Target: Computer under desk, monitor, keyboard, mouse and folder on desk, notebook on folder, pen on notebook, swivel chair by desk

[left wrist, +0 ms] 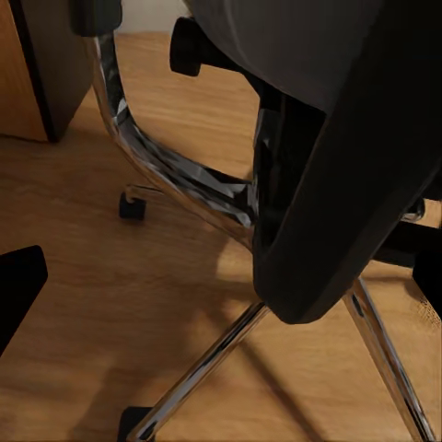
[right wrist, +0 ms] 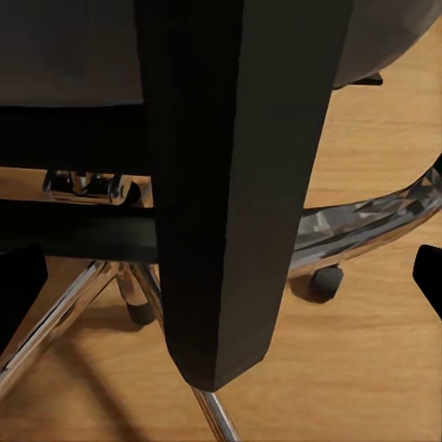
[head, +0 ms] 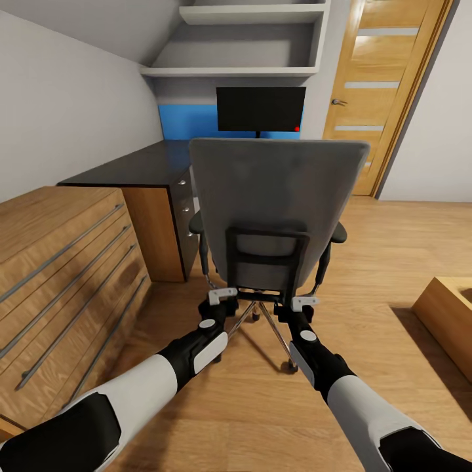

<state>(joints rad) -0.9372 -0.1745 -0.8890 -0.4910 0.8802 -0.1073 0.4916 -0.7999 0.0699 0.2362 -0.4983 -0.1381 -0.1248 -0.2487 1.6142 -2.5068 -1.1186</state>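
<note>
Grey upholstery covers the tall back of the swivel chair [head: 278, 210], which stands on the wooden floor [head: 380, 262] with its back to the camera, facing the black desk [head: 141, 167] and close in front of it. The monitor [head: 261, 109] sits upright on the desk beyond the chair, black screen forward, a red dot at its lower corner. A wooden chest with long bar handles [head: 62, 262] stands beside the desk's drawer end.

Both arms reach to the black frame on the chair's back, low down. The left end effector [head: 223, 296] is at the frame's lower left corner, and the right end effector [head: 304, 303] at its lower right. In each wrist view the black fingers stand wide apart at the picture's edges, with a frame bar [right wrist: 239, 193] between them, untouched. Chrome legs [left wrist: 198, 368] and black castors spread below.
</note>
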